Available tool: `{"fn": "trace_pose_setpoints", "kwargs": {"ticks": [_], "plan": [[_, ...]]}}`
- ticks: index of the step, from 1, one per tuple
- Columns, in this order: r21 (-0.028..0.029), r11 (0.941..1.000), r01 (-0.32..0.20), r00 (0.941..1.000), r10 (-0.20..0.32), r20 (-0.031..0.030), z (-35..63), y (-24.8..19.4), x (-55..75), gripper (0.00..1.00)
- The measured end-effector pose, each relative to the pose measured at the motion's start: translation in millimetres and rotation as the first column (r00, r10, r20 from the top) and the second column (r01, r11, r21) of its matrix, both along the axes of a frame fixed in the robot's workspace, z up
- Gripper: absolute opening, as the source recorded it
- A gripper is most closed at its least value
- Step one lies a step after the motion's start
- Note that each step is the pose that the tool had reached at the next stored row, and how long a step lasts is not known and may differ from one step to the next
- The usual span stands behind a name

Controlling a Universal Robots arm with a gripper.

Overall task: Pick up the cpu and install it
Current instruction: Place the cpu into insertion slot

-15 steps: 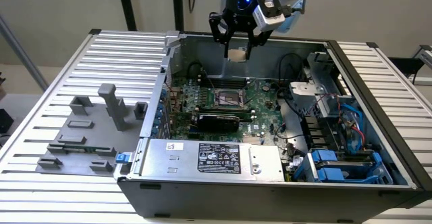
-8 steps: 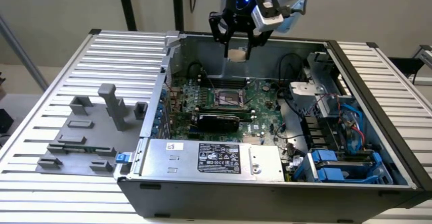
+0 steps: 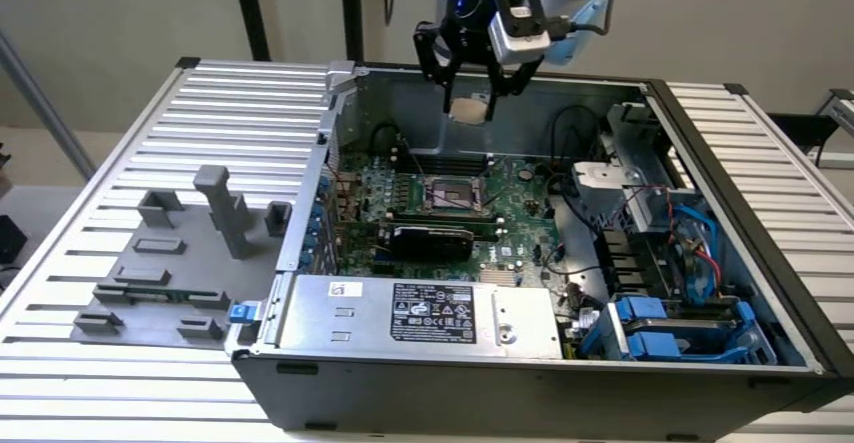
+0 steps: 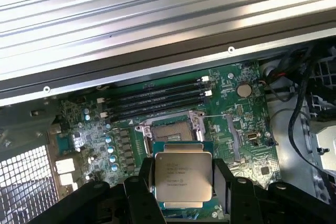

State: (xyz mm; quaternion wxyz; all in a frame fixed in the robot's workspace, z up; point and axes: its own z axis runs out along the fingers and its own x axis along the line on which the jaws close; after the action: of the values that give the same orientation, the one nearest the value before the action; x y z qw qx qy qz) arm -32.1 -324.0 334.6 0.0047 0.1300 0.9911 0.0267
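- Exterior view's left: grey fixture blocks point(image 3: 174, 263) sat on the slatted table point(image 3: 80, 383) outside the computer case point(image 3: 534, 403). Probably a staging jig that gives parts a repeatable pickup spot.
- Case lay on its side with the panel off, so the motherboard point(image 3: 514, 253) faced up for top-down access.
- CPU socket point(image 3: 454, 195) sat mid-board and looked bare, with no chip in it.
- Gripper point(image 3: 470, 105) hung above the board near the case's far wall, pinching the cpu point(image 4: 182, 178) by two opposite edges, one finger point(image 4: 142, 195) on each side.
- The edge grip kept the chip flat with the metal lid facing the wrist camera. My read is that this kept the contact side untouched and square to the socket.
- The cpu was in the air, clear of the board and not yet seated.
- Near edge: the power supply box point(image 3: 420, 313) sat well apart from the socket.
- Exterior view's right: blue drive bays point(image 3: 667, 333) and cables, clear of the gripper.
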Motion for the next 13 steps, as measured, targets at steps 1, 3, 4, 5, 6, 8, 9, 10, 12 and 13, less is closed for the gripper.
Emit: {"fn": "trace_pose_setpoints", "kwargs": {"ticks": [1, 3, 4, 5, 6, 8, 9, 10, 12, 13], "plan": [[-0.0001, 0.9998, 0.019, 0.9998, -0.019, 0.0, -0.2, 0.0, 0.0, 0.55], [0.0, 0.9985, 0.055, 0.9985, -0.055, 0.0, -0.7, 0.0, 0.0, 0.55], [-0.0001, 0.9973, 0.073, 0.9973, -0.073, 0.0, -1.0, 0.0, 0.0, 0.55], [-0.0001, 0.9959, 0.091, 0.9959, -0.091, 0.0, -1.3, 0.0, 0.0, 0.55], [-0.0001, 0.9939, 0.11, 0.9939, -0.11, 0.0, -1.6, 0.0, 0.0, 0.55], [-0.0001, 0.9893, 0.146, 0.9893, -0.146, 0.0, -2.2, 0.0, 0.0, 0.55], [-0.0001, 0.9866, 0.163, 0.9866, -0.163, 0.0, -2.4, 0.0, 0.0, 0.55], [-0.0001, 0.9835, 0.181, 0.9835, -0.181, -0.0001, -2.7, 0.0, 0.0, 0.55], [-0.0001, 0.976, 0.218, 0.976, -0.218, 0.0, -3.3, 0.0, 0.0, 0.55], [0.0, 0.9719, 0.235, 0.9719, -0.235, 0.0, -3.6, 0.0, 0.0, 0.55]]}}
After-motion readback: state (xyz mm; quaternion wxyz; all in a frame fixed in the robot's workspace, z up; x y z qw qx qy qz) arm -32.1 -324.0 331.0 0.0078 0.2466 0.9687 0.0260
